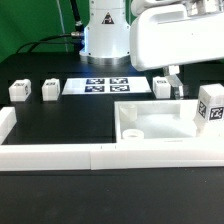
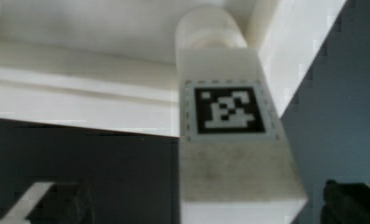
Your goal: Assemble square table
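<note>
Hanging over a leg (image 2: 226, 110) at the tabletop (image 1: 150, 128) corner, gripper (image 1: 176, 88) is open, fingers (image 2: 40, 200) off it; 2nd leg (image 1: 210, 108) stands beside tabletop.

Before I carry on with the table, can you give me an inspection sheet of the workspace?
Surface: black table, white border wall along the front, marker board lying flat.
Job's things: tabletop at the exterior view's right, upright leg at its right side; loose legs on the table.
Clutter: nothing seen.
Grippers: hand open; in the wrist view a tagged leg stands between its fingers, touching neither.
Cables: dark cable behind the table.
Surroundings: green backdrop, robot base.
</note>
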`<state>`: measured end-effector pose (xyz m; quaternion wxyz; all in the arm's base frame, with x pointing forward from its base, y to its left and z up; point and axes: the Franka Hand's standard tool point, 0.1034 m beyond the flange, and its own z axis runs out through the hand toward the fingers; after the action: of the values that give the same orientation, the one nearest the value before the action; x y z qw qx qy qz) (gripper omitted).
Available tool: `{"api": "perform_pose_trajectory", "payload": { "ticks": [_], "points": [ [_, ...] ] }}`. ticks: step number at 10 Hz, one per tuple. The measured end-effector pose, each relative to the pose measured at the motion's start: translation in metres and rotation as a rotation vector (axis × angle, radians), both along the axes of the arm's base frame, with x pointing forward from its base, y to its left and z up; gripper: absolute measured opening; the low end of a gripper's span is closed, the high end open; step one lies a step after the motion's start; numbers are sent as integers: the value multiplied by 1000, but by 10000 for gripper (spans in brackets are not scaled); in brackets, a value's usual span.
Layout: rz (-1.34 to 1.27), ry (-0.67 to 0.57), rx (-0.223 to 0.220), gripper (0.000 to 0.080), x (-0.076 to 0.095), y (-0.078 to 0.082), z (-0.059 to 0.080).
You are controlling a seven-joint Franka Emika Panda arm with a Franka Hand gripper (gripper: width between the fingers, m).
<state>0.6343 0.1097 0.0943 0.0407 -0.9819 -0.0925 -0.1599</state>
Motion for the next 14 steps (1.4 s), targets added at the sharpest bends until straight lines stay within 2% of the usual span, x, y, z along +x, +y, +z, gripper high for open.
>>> {"api": "perform_pose_trajectory", "payload": {
  "ticks": [1,2,5,6,8,9,10,11,12,14],
  "points": [
    [-2,3,0,649,7,0,3],
    [5,121,-10,649,2,1,-5],
    [15,283,-22,649,13,1,-9],
    [18,349,-27,649,11,1,-12],
    [19,346,-26,649,14,2,-13],
    [18,346,-25,563,14,2,-14],
    [-4,349,-22,427,14,2,-14],
    [-1,348,-22,427,14,2,-14],
    [-32,352,-17,291,14,3,-14],
    [-166,365,3,291,14,3,-14]
  ]
}}
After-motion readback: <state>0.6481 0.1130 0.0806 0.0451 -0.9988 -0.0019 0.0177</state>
